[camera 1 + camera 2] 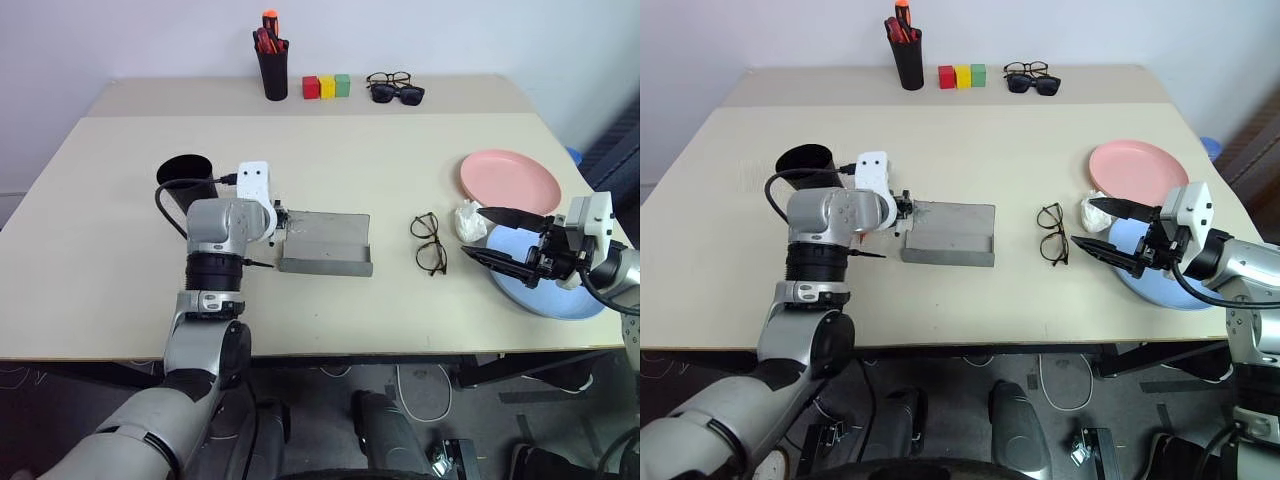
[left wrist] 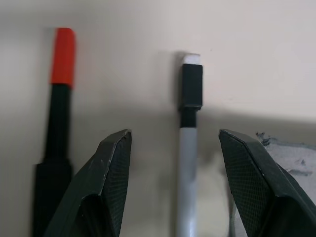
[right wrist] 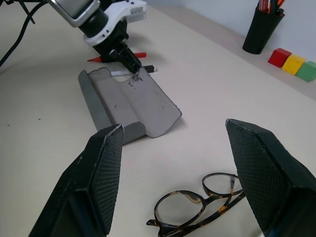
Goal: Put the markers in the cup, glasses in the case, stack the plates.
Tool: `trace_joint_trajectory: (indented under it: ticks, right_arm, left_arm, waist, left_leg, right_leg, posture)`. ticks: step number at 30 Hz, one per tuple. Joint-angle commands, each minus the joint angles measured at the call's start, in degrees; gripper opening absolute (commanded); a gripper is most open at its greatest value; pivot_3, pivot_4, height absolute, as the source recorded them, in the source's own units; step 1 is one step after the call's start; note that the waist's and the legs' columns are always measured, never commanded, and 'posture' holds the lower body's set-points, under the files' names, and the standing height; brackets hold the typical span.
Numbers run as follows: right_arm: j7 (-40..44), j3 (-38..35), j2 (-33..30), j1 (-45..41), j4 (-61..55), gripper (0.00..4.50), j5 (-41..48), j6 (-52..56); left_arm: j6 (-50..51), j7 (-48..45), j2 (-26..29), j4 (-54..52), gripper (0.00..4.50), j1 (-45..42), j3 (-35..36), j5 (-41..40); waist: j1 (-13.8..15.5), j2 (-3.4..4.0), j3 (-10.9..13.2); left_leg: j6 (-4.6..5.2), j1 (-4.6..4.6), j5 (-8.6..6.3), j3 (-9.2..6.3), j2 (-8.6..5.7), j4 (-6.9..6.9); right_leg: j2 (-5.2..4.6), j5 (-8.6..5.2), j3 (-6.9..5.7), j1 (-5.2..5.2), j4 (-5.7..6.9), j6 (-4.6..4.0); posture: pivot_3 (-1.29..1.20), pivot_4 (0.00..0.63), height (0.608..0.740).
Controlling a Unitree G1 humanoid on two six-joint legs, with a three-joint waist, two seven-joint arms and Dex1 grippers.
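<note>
Markers first — the white-bodied marker (image 2: 186, 163) and the red-orange marker (image 2: 58, 113) both lie on the worktop (image 1: 330, 170) just beside the grey case (image 1: 327, 244), on its cup side, so neither is in the black cup (image 1: 186, 179) yet. That cup stands a little beyond the case's left end. The left gripper (image 2: 175, 182) hangs over the white-bodied marker with its fingers apart, one on each side of the barrel and not clamped on it; I judge the first pick is only being lined up.

The case lies open and holds nothing. The glasses (image 1: 429, 241) rest on the worktop to the right of the case, apart from it. Farther right of the case sit the pink plate (image 1: 510, 180) and the blue plate (image 1: 545, 290), side by side rather than stacked, with a crumpled white scrap (image 1: 469, 222) at their near edges. The right gripper (image 1: 500, 238) hovers over the blue plate's edge, fingers spread and holding nothing.

So all three parts of the job look undone — markers, glasses, plates.

No brand, label or writing can be read anywhere.
</note>
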Motion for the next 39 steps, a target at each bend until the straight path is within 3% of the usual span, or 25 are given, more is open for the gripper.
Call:
trace_joint_trajectory:
  ticks: [1,3,7,24,27,31,36,39]
  right_arm:
    - [-0.1,-2.0,-0.9,0.2,-2.3,3.35,0.9,0.0]
    - [0.2,-2.1,-1.1,0.5,-2.5,3.35,1.2,0.3]
    - [2.5,-2.1,-2.2,0.2,-1.8,3.35,1.7,0.7]
    - [6.0,-0.4,-2.1,-3.8,2.6,3.35,0.3,-0.6]
    - [6.0,-0.3,-1.9,-4.1,2.9,3.35,0.2,-0.8]
    - [6.5,0.0,-1.9,-4.6,3.5,3.35,0.5,-0.5]
    - [8.3,1.2,-0.8,-5.6,5.0,3.35,1.1,-0.7]
    - [8.4,2.2,1.9,-9.2,6.2,3.35,2.3,-0.9]
  left_arm:
    - [-0.3,1.4,-0.9,3.7,2.61,-1.8,1.5,0.2]
    - [-0.3,1.8,-0.8,4.6,2.03,-2.3,1.4,0.6]
    - [-0.1,2.1,-0.7,5.1,0.04,-2.5,1.5,0.6]
    - [7.3,0.3,-1.7,-11.6,0.04,0.3,-0.9,0.3]
    - [8.8,-1.6,-0.2,-20.4,0.04,2.5,-6.5,1.1]
    - [6.3,-7.3,6.3,-35.3,0.04,7.3,-16.2,1.1]
    - [-14.7,-11.3,12.6,-46.6,0.04,14.5,-19.6,5.0]
    - [-39.8,-5.4,13.0,-43.4,0.04,18.3,-15.5,11.0]
  waist:
    - [0.0,0.0,0.0]
    - [0.0,0.0,0.0]
    - [0.0,0.01,0.0]
    - [-0.1,-0.04,0.0]
    - [-0.1,-0.06,0.0]
    - [-0.2,-0.04,0.0]
    - [0.0,-0.03,0.0]
    - [-0.1,-0.03,0.0]
  left_leg:
    - [0.0,0.0,0.0,0.0,0.0,0.0]
    - [0.0,0.0,0.0,0.0,-0.01,0.0]
    - [0.0,0.01,0.0,0.0,-0.01,0.0]
    - [-0.01,-0.02,0.0,-0.02,-0.02,-0.08]
    - [-0.02,-0.05,0.0,-0.02,-0.02,-0.08]
    - [-0.03,-0.02,-0.01,-0.02,-0.02,-0.15]
    - [-0.05,-0.02,0.0,-0.01,-0.02,-0.14]
    - [-0.04,0.0,0.0,0.02,-0.02,-0.07]
  right_leg:
    - [0.0,0.0,0.0,0.01,0.0,0.0]
    - [-0.01,0.0,0.0,0.01,0.0,0.01]
    - [-0.01,0.0,0.0,0.02,0.0,0.03]
    - [-0.02,0.08,-0.02,-0.03,-0.02,0.2]
    - [-0.02,0.08,-0.01,-0.04,-0.04,0.21]
    - [-0.02,0.09,0.0,-0.06,-0.02,0.19]
    - [-0.04,0.14,0.01,-0.05,-0.02,-0.09]
    - [-0.05,0.11,0.03,-0.02,-0.03,-0.17]
  posture:
    - [0.0,0.15,0.74]
    - [0.0,0.15,0.74]
    - [0.0,0.15,0.74]
    - [0.0,0.15,0.74]
    - [0.0,0.15,0.74]
    - [0.0,0.15,0.74]
    - [0.0,0.15,0.74]
    - [0.0,0.15,0.74]
